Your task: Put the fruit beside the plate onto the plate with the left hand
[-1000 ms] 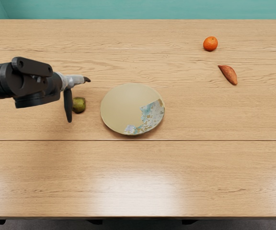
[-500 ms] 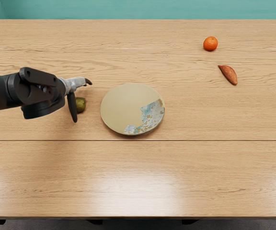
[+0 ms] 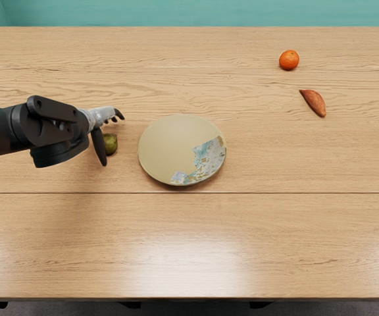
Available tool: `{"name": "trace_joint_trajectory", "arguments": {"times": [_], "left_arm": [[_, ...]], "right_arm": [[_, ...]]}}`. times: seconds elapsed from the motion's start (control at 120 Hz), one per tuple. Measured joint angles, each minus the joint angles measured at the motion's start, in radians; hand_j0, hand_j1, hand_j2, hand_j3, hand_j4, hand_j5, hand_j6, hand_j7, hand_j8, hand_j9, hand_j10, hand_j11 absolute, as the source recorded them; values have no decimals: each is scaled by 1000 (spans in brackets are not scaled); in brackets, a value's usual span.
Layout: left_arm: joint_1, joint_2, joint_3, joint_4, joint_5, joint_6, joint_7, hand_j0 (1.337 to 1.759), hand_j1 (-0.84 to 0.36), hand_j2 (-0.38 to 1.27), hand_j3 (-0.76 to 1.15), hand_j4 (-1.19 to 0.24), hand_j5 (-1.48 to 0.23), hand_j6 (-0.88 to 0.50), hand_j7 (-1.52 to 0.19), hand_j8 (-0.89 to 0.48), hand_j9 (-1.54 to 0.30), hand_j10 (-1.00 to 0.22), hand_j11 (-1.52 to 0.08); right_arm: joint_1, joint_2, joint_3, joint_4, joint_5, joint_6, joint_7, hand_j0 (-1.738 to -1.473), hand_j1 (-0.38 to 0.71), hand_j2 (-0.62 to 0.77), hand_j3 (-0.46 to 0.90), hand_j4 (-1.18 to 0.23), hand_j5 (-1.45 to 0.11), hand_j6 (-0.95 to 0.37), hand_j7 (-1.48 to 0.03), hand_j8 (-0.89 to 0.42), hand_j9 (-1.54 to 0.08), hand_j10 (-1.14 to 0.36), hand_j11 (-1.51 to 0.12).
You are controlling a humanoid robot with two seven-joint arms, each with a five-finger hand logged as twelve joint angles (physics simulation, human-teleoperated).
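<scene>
Straddling the fruit (image 3: 112, 143), the left hand (image 3: 96, 120) (fingers (image 3: 99, 147) spread) faces the plate (image 3: 168, 142).

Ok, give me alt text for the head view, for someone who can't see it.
The left hand, fingers open, is at a small green fruit lying on the wooden table just left of a round plate. An orange and a sweet potato lie far off at the upper right.
</scene>
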Motion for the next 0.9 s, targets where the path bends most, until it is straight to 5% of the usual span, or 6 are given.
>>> {"name": "trace_joint_trajectory", "arguments": {"times": [0.9], "left_arm": [[25,-25,3,-1,-37,89,0,1658,55,50,0,-246,-319,-246,-319,-246,-319,-246,-319]], "right_arm": [[0,0,0,0,0,0,0,-1658,-349,0,0,0,0,0,0,0,0,0,0]]}}
